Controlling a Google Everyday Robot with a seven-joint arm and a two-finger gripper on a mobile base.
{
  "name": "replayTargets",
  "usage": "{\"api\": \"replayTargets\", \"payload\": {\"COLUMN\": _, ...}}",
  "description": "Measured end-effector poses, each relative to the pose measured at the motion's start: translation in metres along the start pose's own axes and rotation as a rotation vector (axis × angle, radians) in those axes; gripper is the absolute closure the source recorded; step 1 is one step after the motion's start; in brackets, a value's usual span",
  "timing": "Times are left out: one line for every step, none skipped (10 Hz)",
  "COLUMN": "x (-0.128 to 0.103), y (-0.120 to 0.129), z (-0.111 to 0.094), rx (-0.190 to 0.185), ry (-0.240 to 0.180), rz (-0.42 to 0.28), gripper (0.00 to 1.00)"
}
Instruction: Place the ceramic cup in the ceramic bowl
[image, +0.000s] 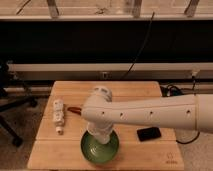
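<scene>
Gripper (102, 136) low over green ceramic bowl (86, 150) at table (130, 91) front, masked by arm (150, 112); grip impossible to tell, ceramic cup unseen. Lower gently, release near bowl floor, lift straight.

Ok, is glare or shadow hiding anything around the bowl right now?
Camera view: warm, even light on the table, no strong glare on the ceramic bowl; the gripper hangs low over the bowl, mostly blocked by the arm, not shadow; background is dark.
</scene>
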Motion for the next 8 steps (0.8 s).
{"api": "replayTargets", "payload": {"x": -0.0006, "y": -0.0002, "z": 0.0006, "rx": 0.002, "ry": -0.001, "rz": -0.001, "gripper": 1.0}}
{"api": "replayTargets", "payload": {"x": -0.0004, "y": 0.0013, "z": 0.0014, "rx": -0.001, "ry": -0.001, "rz": 0.0, "gripper": 1.0}}
{"api": "replayTargets", "payload": {"x": -0.0005, "y": 0.0025, "z": 0.002, "rx": -0.002, "ry": -0.002, "rz": 0.0, "gripper": 0.95}}
{"api": "replayTargets", "payload": {"x": -0.0005, "y": 0.0026, "z": 0.0022, "rx": -0.002, "ry": -0.001, "rz": -0.001, "gripper": 0.87}}
{"api": "replayTargets", "payload": {"x": -0.0003, "y": 0.0027, "z": 0.0027, "rx": -0.003, "ry": -0.001, "rz": -0.002, "gripper": 0.78}}
{"api": "replayTargets", "payload": {"x": -0.0004, "y": 0.0027, "z": 0.0035, "rx": -0.004, "ry": -0.001, "rz": -0.003, "gripper": 0.72}}
{"api": "replayTargets", "payload": {"x": -0.0004, "y": 0.0026, "z": 0.0041, "rx": -0.003, "ry": -0.001, "rz": -0.003, "gripper": 0.71}}
{"api": "replayTargets", "payload": {"x": 0.0007, "y": 0.0034, "z": 0.0043, "rx": -0.003, "ry": 0.0, "rz": -0.003, "gripper": 0.71}}
